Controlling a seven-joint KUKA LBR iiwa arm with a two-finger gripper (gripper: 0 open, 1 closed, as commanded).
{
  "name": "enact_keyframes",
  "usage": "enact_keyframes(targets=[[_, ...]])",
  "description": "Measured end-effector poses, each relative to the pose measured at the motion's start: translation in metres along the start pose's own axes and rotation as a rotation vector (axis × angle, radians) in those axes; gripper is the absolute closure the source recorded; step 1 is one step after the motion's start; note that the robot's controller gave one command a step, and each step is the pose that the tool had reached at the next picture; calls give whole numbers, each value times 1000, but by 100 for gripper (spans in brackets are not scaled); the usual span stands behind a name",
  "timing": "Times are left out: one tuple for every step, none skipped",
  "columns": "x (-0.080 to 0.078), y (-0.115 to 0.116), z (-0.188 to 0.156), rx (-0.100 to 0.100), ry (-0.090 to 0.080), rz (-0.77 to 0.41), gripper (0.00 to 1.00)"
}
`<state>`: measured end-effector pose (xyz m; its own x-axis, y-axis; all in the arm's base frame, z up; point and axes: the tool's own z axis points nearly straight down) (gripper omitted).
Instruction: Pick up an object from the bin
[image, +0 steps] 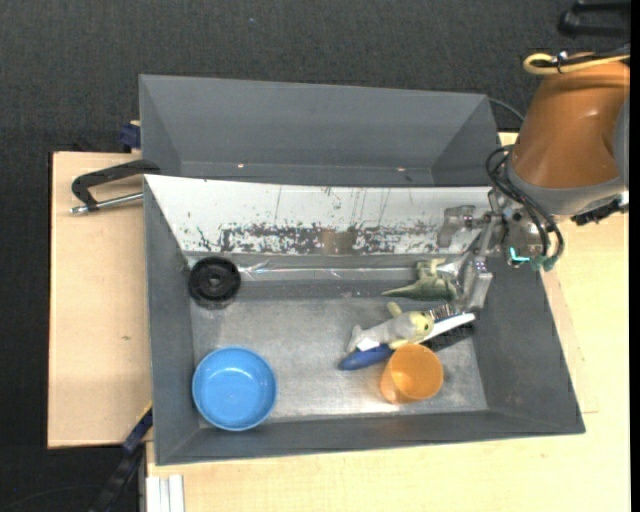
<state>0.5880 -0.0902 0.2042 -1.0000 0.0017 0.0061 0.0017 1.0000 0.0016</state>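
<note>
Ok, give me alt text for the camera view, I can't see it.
The pincer is down at the right of the grey bin, beside a pale green thing, with a brush and an orange cup lying just in front. A blue bowl sits front left, a black round lid back left.

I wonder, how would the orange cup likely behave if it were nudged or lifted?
The orange cup seems to lie on its side, so a nudge would probably roll it. It looks hollow and thin-walled, so it is likely light. It appears to touch the heap of small things, which may shift when it moves.
</note>
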Motion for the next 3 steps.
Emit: enact_keyframes(targets=[[35, -8, 116, -1, 3, -61, 0], [32, -7, 111, 1, -7, -62, 100], [4, -22, -84, 6, -21, -216, 100]])
